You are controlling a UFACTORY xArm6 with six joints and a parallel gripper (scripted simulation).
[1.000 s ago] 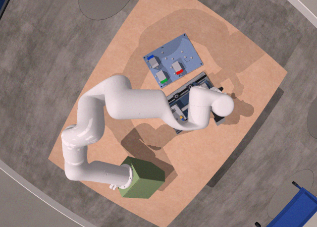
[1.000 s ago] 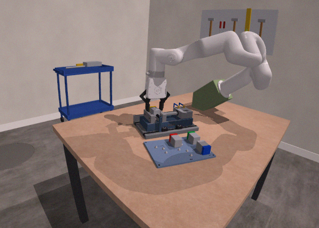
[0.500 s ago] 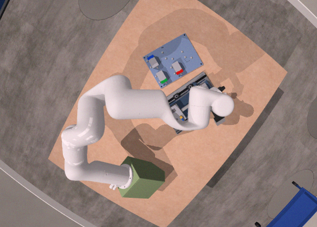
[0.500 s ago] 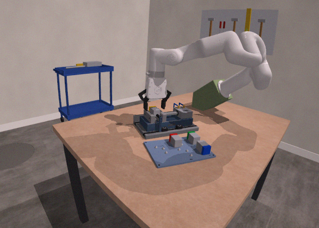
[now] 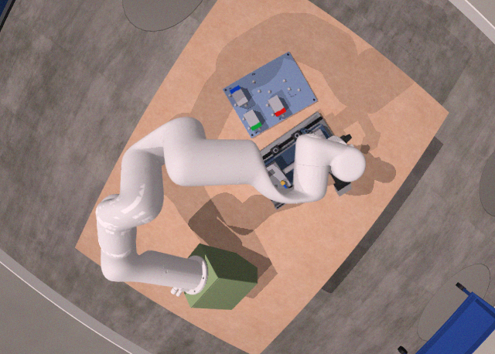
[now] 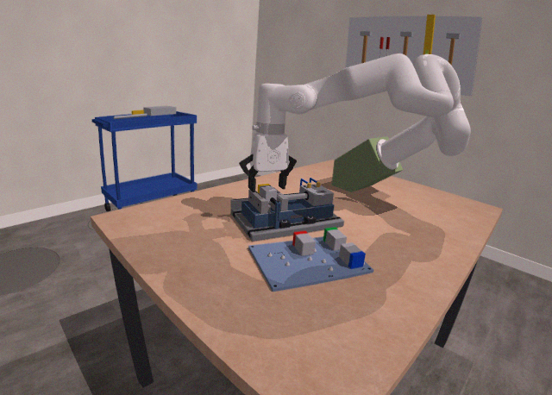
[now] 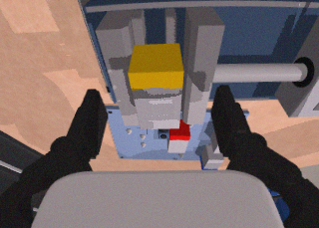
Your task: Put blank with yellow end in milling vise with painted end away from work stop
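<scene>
The table [image 5: 303,254] [image 6: 214,355] carries the vise [image 5: 285,158] [image 6: 303,210] [image 7: 254,34] and, just beside it, the infeed plate [image 5: 279,70] [image 6: 307,277] [image 7: 120,140]. The gripper [image 6: 267,188] [image 7: 158,100] is released, its fingers spread on both sides of the blank with the yellow end [image 6: 268,191] [image 7: 157,84]. That blank sits between the jaws, long axis running along them, painted end directed away from the infeed plate; full seating and contact with the stop cannot be confirmed. The red-ended [image 5: 276,104] [image 6: 305,243] [image 7: 178,138], green-ended [image 5: 252,120] [image 6: 335,239] and blue-ended [image 5: 240,97] [image 6: 349,253] [image 7: 213,159] blanks occupy the infeed plate.
</scene>
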